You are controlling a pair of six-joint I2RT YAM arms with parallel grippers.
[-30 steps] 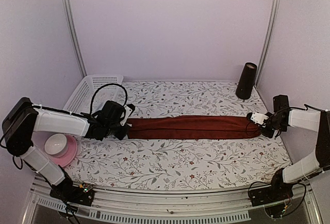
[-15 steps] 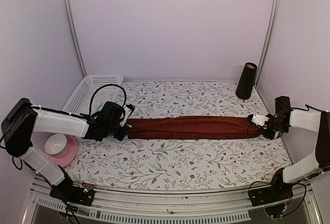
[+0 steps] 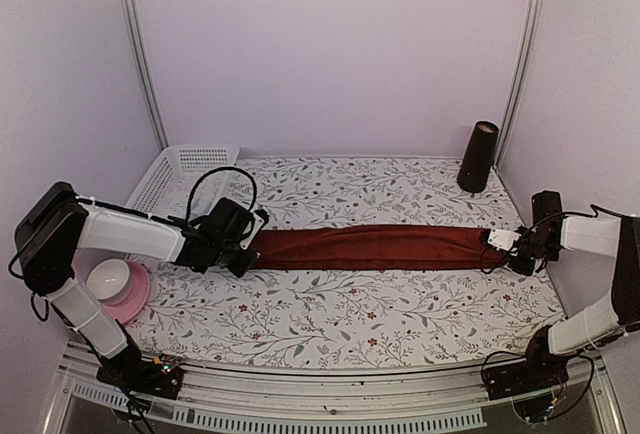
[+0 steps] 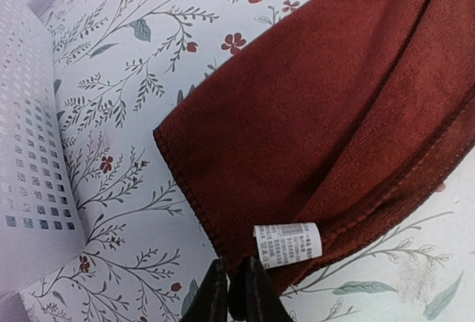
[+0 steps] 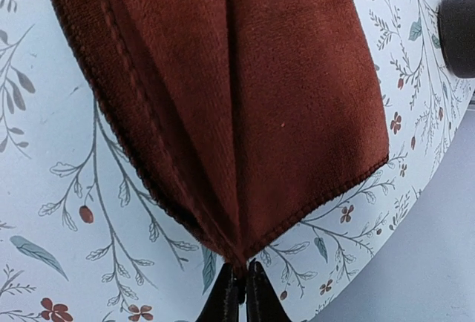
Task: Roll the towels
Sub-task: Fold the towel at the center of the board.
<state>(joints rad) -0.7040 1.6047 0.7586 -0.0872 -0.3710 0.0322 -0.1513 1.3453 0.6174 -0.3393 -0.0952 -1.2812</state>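
At the far left of the top view I see a white bowl (image 3: 108,277) sitting on a pink plate (image 3: 137,301) near the front edge of the table (image 3: 340,319), close under the left arm. Behind it, a white perforated basket (image 3: 178,167) rests along the left wall. Neither item touches the cloth. In the left wrist view the basket's mesh side lies beside the towel's end but apart from it, with bare floral table surface between them. The left tool (image 3: 248,255) has its fingers pressed together on the hem of the maroon towel (image 3: 375,247) at its near left corner, just beside a small white printed label (image 4: 288,243) sewn into that hem. The towel is folded lengthwise into a long, narrow band. It lies flat and straight across the middle of the table, spanning from one tool to the other, with a shallow lengthwise crease along its top. Its pile is plain dark red with a stitched edge, and I see at least two layers at the left end. At the right end the layers gather to a point, and the right tool (image 3: 507,245) is clamped on that tip with its fingers together. A black tapered cup (image 3: 478,157) stands upright at the rear right corner, well apart from the towel and from the right arm.
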